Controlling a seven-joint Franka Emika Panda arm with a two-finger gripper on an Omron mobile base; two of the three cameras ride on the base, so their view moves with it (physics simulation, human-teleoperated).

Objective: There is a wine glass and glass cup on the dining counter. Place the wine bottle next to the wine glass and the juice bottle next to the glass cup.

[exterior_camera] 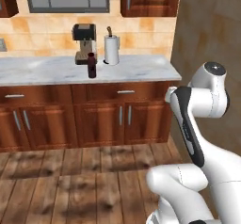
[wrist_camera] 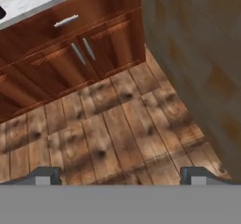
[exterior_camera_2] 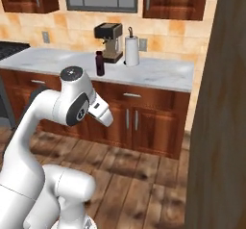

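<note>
The juice bottle (exterior_camera: pixel 92 65) is standing upright on the marble tabletop (exterior_camera: pixel 47 70) along the wall, close to its front edge and well in from both ends. It is sitting just in front of the coffee machine (exterior_camera: pixel 84 43), which is occupying the back edge against the tiled wall. A paper towel roll (exterior_camera: pixel 111 49) is standing upright beside the coffee machine, also toward the back edge. From the right base view, the juice bottle (exterior_camera_2: pixel 100 63) is showing the same placement, apart from the paper towel roll (exterior_camera_2: pixel 131 50).

The hand (wrist_camera: pixel 120 175) is hanging wide open and holding nothing, its fingertips (wrist_camera: pixel 46 175) pointing down over the wooden floor (wrist_camera: pixel 113 129) in front of the cabinet doors (wrist_camera: pixel 77 53), well apart from the juice bottle.
</note>
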